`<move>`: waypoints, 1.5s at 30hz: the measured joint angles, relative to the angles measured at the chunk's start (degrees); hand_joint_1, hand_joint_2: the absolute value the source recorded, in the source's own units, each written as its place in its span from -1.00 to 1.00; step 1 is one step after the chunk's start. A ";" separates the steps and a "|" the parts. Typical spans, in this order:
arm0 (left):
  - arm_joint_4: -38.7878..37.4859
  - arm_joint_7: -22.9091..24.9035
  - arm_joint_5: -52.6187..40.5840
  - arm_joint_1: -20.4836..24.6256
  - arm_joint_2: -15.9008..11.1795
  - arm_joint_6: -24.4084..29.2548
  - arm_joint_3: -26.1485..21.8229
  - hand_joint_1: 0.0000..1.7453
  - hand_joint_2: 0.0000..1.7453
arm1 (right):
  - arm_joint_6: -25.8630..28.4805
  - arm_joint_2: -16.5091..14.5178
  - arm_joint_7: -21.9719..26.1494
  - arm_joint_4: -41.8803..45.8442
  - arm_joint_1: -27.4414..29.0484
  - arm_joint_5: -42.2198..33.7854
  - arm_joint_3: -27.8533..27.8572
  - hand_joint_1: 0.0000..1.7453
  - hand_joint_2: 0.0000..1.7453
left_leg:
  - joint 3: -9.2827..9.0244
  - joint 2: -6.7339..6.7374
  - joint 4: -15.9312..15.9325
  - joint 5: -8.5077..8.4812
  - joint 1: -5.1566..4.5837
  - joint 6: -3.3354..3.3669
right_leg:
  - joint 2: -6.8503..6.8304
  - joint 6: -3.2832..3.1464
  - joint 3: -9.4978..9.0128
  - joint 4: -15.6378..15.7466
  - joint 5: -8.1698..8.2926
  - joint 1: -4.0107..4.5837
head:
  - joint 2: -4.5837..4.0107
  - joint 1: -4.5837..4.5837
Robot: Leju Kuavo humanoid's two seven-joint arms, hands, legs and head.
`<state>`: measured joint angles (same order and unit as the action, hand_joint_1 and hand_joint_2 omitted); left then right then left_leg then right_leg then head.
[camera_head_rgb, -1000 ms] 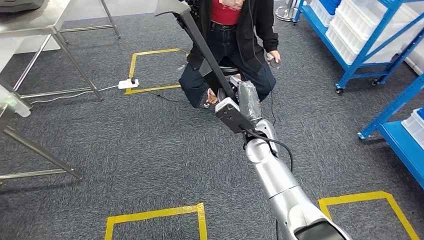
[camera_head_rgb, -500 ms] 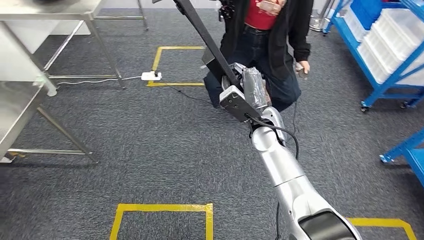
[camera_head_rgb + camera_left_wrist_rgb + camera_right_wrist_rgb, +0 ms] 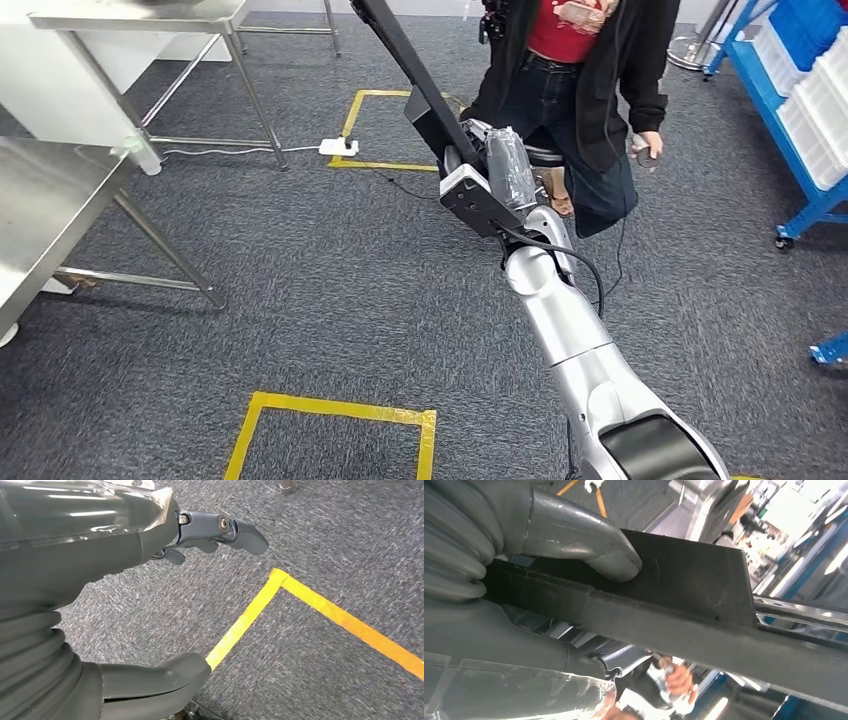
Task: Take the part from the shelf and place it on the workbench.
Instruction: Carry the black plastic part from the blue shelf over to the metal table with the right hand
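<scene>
The right hand (image 3: pixel 487 168) grips the part (image 3: pixel 410 75), a long black bar, thumb (image 3: pixel 579 535) pressed on its flat face, evidently to steady it for carrying. The left hand (image 3: pixel 100 555) hangs empty, fingers apart, above the yellow floor tape (image 3: pixel 260 605). The part's long axis slants up and forward from the hand. Beyond are a seated person (image 3: pixel 585 90) and, left, a steel workbench (image 3: pixel 50 210).
</scene>
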<state>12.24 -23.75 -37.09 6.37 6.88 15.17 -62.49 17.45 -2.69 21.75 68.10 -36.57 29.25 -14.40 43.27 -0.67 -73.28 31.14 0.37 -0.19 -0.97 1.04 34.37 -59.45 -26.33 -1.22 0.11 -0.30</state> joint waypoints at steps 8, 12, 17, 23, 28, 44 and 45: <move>0.00 -0.45 -0.17 0.17 -0.20 -0.40 0.00 -1.00 1.00 | 1.25 -0.54 2.63 -3.62 -2.45 -0.87 0.01 1.00 1.00 | -7.01 3.66 13.92 -6.33 -1.26 1.73 | -3.64 0.14 -0.29 0.19 -0.33 0.83 | 0.00 0.03; -0.01 -0.64 -0.32 0.26 -0.38 -0.63 0.00 -1.00 1.00 | 1.36 -0.50 2.95 -4.60 -3.22 -0.94 0.01 1.00 1.00 | -8.01 1.60 15.44 -7.21 -0.93 2.98 | -2.43 0.78 0.50 -2.37 -1.96 0.90 | 0.00 0.11; -0.01 -0.62 -0.35 0.61 -0.43 -0.62 -0.01 -1.00 1.00 | 1.40 -0.19 3.19 -6.29 -3.58 -1.13 0.01 1.00 1.00 | -8.17 -1.55 15.64 -7.50 -0.80 3.45 | 0.62 0.93 7.63 -15.65 -6.07 0.62 | 0.00 0.27; -0.02 -0.47 -0.34 0.50 -0.53 -0.55 -0.05 -1.00 1.00 | 1.51 -0.71 3.45 -8.22 -5.44 -1.32 -0.15 1.00 1.00 | -7.34 -4.80 14.59 -7.03 -0.84 2.30 | 3.17 1.85 0.89 0.26 0.77 -0.12 | 0.00 0.21; -0.09 -0.48 -0.46 0.16 -0.92 -0.47 -0.11 -1.00 1.00 | 2.07 -1.50 3.56 -9.43 -6.54 -1.61 -0.25 1.00 1.00 | -5.03 -2.36 10.18 -4.26 -0.41 0.53 | 1.14 -0.16 0.34 0.80 0.96 -0.38 | 0.00 -0.11; -0.13 -0.42 -0.75 0.65 -0.79 -0.50 -0.10 -1.00 1.00 | 2.32 -1.04 3.90 -10.73 -6.93 -1.81 -0.23 1.00 1.00 | -7.33 0.62 15.69 -8.01 -0.23 2.88 | -0.53 0.89 2.72 -6.56 -3.73 0.50 | 0.00 0.02; -0.13 -0.39 -0.83 0.73 -0.79 -0.51 -0.09 -1.00 1.00 | 2.34 -0.84 3.95 -10.81 -6.82 -1.85 -0.22 1.00 1.00 | -7.35 0.04 15.68 -8.02 -0.18 3.06 | 0.17 0.75 4.94 -10.69 -5.11 0.50 | 0.00 0.04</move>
<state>12.11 -24.14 -37.92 7.10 6.09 14.67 -62.58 19.79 -3.52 25.69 57.29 -43.39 27.40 -14.62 35.93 -0.63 -57.60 23.12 0.19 2.87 -0.80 1.80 39.30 -70.14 -31.45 -0.72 0.11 -0.26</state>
